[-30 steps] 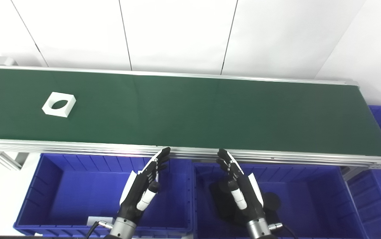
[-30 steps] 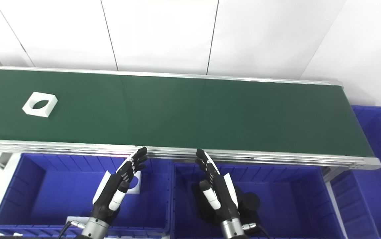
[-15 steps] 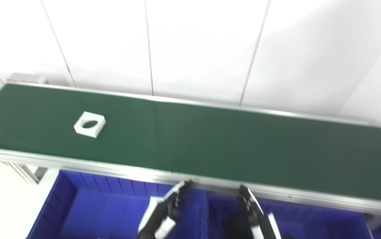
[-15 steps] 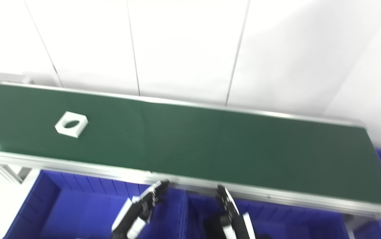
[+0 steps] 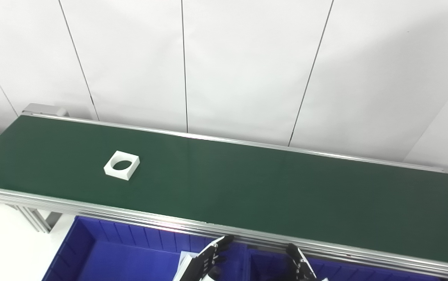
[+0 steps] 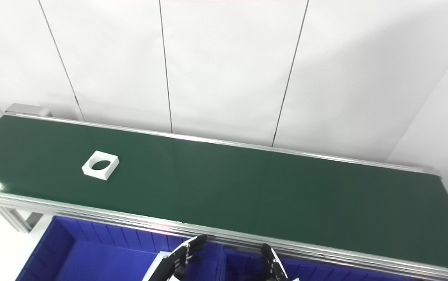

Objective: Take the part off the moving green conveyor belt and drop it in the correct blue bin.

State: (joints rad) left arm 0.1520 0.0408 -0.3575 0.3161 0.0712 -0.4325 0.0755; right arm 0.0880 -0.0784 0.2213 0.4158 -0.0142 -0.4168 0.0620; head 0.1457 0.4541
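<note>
A white square part with a round hole (image 5: 121, 170) lies on the green conveyor belt (image 5: 247, 187), left of its middle; it also shows in the right eye view (image 6: 100, 165). Only the fingertips of my left hand (image 5: 204, 263) and right hand (image 5: 301, 267) show at the bottom edge, below the belt's near rail and over the blue bins. Their fingers are stretched out and apart, holding nothing. Both hands are far from the part.
Blue bins (image 5: 130, 253) sit under the belt's near aluminium rail (image 5: 130, 214), mostly cut off by the bottom edge. A white panelled wall stands behind the belt. The belt's left end and its frame (image 5: 32, 218) are at the left.
The camera has tilted up and turned left, so the whole picture shifted and the hands and bins slid down. The part sits further right along the belt. The hands stay open.
</note>
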